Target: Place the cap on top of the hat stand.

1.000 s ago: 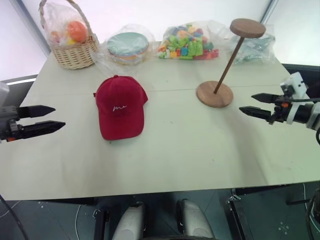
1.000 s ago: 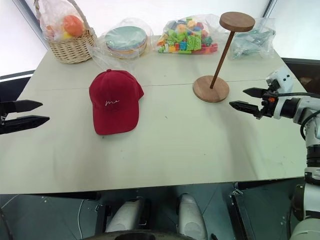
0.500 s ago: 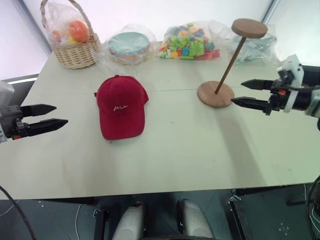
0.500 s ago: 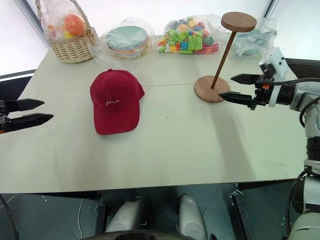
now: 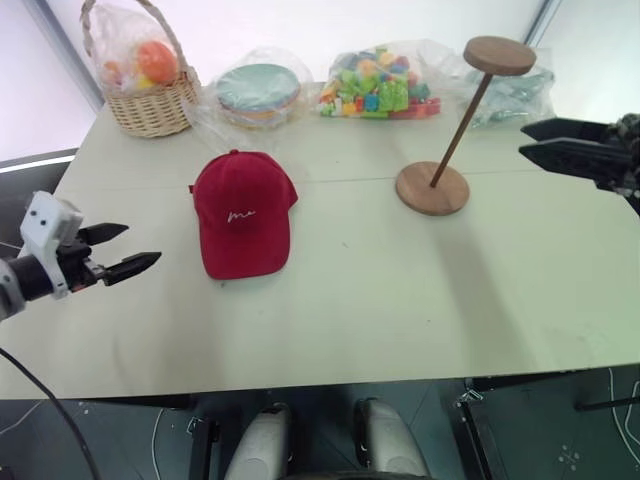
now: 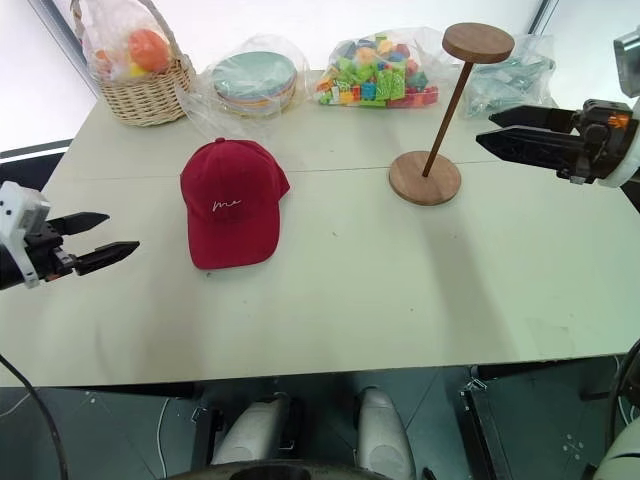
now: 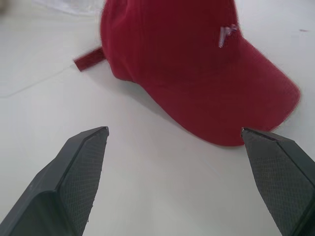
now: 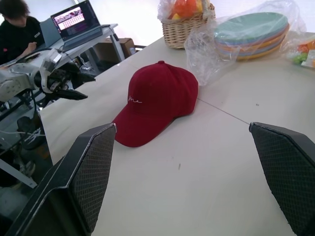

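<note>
The dark red cap [image 5: 243, 213] lies flat on the pale table [image 5: 380, 300], left of centre, with its brim toward the front edge. To its right stands the brown wooden hat stand [image 5: 432, 188], its slanted rod rising to a bare round disc [image 5: 498, 55]. My left gripper [image 5: 143, 244] hovers open just left of the cap, pointing at it, and the left wrist view shows the cap [image 7: 197, 64] close ahead. My right gripper [image 5: 522, 139] is open and raised to the right of the stand's rod, clear of it.
Along the table's back edge sit a wicker basket [image 5: 145, 95] of wrapped fruit, bagged plates [image 5: 258, 92], a bag of coloured blocks [image 5: 375, 85] and another clear bag [image 5: 510, 95]. A person [image 8: 19, 29] sits at a laptop [image 8: 78, 22] beyond the table.
My left gripper has sunk and moved in toward the cap, rolling a little. My right gripper has risen from beside the stand's base to rod height and pulled back toward the right edge.
</note>
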`<state>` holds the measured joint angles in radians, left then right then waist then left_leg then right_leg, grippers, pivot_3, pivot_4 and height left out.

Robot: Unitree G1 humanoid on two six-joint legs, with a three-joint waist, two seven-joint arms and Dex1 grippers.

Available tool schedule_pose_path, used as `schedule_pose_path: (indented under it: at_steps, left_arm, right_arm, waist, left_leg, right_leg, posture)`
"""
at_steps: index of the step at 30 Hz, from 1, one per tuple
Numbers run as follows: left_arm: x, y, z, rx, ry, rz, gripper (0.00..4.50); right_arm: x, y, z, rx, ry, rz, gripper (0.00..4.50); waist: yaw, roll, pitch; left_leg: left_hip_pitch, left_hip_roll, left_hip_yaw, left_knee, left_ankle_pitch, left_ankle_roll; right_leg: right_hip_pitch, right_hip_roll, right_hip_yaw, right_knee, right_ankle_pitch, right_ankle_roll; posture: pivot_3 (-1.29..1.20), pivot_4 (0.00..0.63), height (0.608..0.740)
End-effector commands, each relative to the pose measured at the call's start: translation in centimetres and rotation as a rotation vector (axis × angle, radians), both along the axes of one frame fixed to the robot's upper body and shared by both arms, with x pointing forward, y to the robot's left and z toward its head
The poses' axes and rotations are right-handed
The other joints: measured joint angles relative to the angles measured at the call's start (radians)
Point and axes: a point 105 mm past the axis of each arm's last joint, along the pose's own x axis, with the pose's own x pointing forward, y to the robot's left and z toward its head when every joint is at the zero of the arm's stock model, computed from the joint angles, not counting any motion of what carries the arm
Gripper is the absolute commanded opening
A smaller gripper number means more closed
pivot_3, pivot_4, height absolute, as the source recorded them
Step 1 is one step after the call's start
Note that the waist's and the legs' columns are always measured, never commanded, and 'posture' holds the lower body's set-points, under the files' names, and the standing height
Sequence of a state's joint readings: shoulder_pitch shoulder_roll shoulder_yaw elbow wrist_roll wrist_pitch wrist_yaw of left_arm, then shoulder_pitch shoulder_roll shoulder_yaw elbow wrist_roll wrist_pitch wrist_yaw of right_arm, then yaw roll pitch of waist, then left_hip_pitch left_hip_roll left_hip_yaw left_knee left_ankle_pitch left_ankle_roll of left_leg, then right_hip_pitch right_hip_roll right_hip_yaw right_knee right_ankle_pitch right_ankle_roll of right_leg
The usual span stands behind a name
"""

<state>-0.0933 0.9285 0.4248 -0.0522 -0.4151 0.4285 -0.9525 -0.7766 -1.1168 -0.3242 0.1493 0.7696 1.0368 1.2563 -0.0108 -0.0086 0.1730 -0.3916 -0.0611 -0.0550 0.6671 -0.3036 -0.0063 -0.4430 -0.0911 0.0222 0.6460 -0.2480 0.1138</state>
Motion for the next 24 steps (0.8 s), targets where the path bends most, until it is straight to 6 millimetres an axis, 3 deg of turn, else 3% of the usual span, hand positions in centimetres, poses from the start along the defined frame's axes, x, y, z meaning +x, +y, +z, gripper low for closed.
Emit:
schedule_pose_path:
  at_steps: [1, 7, 13, 19, 24]
  left_arm:
    - [-0.8, -2.5, -0.9, 0.21, -0.114, -0.084, 4.5]
    - [-1.1, -4.3, -2.8, 0.47, -0.383, -0.109, 4.5]
    - [-0.4, -6.4, -2.7, 0.607, -0.557, -0.168, 4.5]
    - [0.3, -7.3, -3.5, 0.609, -0.549, -0.134, 4.5]
    - [-0.1, -9.8, -4.3, 0.503, -0.508, -0.169, 4.5]
  right_arm:
    - [-0.5, 0.0, 0.9, -0.009, -0.085, 0.009, 4.43]
    - [-0.1, -0.1, 0.0, -0.008, -0.097, 0.004, 4.43]
    - [0.1, -0.5, -0.3, -0.017, -0.099, -0.014, 4.43]
    - [0.2, -0.7, -0.8, -0.018, -0.094, -0.026, 4.43]
    - [0.6, -0.9, -1.2, -0.012, -0.091, -0.041, 4.43]
  waist:
    - [-0.001, 0.0, 0.0]
    - [0.001, 0.0, 0.0]
    - [0.012, 0.0, 0.0]
    - [0.021, 0.0, 0.0]
    - [0.022, 0.0, 0.0]
  left_leg:
    - [0.0, 0.0, 0.0, 0.0, 0.0, 0.0]
    - [0.0, 0.0, 0.001, 0.0, 0.0, 0.0]
    - [0.0, 0.0, 0.002, 0.0, 0.0, 0.001]
    - [0.0, 0.0, 0.003, 0.0, -0.001, 0.001]
    - [0.0, 0.0, 0.003, 0.001, -0.001, 0.002]
  right_leg:
    - [0.0, 0.0, 0.0, -0.001, 0.0, 0.0]
    - [0.0, 0.0, 0.0, -0.001, 0.0, 0.0]
    - [0.0, -0.001, 0.0, -0.001, 0.0, 0.0]
    - [0.0, -0.001, -0.001, 0.0, 0.0, 0.0]
    - [0.0, -0.001, -0.001, 0.0, 0.0, 0.0]
  posture:
    - [0.0, 0.15, 0.74]
    - [0.0, 0.15, 0.74]
    - [0.0, 0.15, 0.74]
    - [0.0, 0.15, 0.74]
    - [0.0, 0.15, 0.74]
